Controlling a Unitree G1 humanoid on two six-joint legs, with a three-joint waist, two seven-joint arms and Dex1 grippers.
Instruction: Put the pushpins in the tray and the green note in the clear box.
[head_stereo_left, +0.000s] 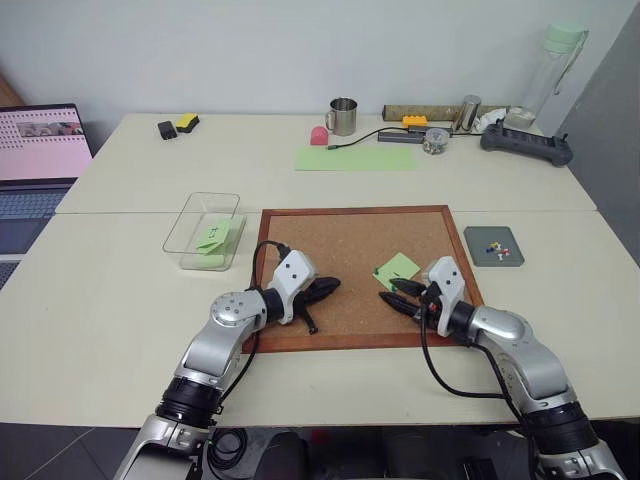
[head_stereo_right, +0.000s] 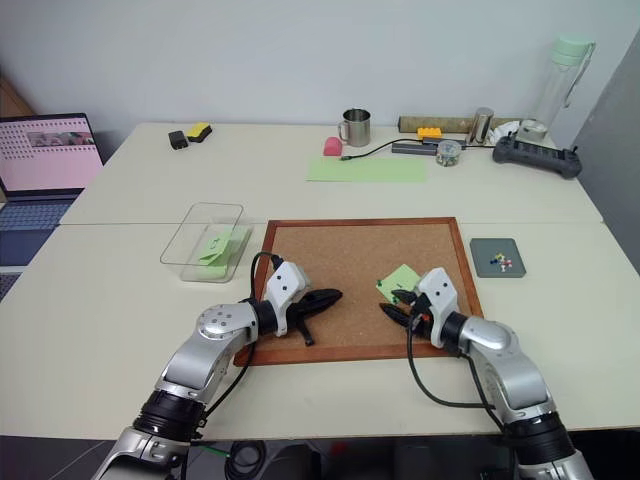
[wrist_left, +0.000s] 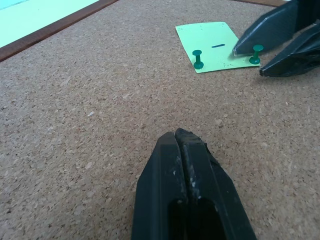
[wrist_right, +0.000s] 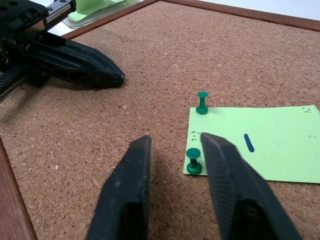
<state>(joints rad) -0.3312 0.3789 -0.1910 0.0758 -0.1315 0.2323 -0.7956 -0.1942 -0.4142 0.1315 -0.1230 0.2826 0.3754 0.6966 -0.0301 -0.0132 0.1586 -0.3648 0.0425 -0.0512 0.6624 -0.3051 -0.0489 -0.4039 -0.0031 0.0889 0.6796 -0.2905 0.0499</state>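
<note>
Two green pushpins (wrist_right: 201, 102) pinning the green note (wrist_right: 260, 145) to the corkboard (head_stereo_left: 330, 250), lower centre-right of the left eye frame; nearer pin (wrist_right: 193, 161) just beside the inner face of one finger of the right gripper (wrist_right: 175, 150), already between the pair. Fingers there narrowly parted, nothing held. Left gripper (wrist_left: 182, 142) pressed fully shut and empty, resting low over bare cork, lower centre-left of the left eye frame. Likely step: pulling the nearer pin. Best done by shifting the right fingers sideways so the pin head sits squarely between the tips, closing on the head rather than the note, then drawing straight up along the shaft to avoid tearing paper. Tray (head_stereo_left: 494, 245) at right of board, some pins already in it; clear box (head_stereo_left: 203, 230) at left, green paper inside.
</note>
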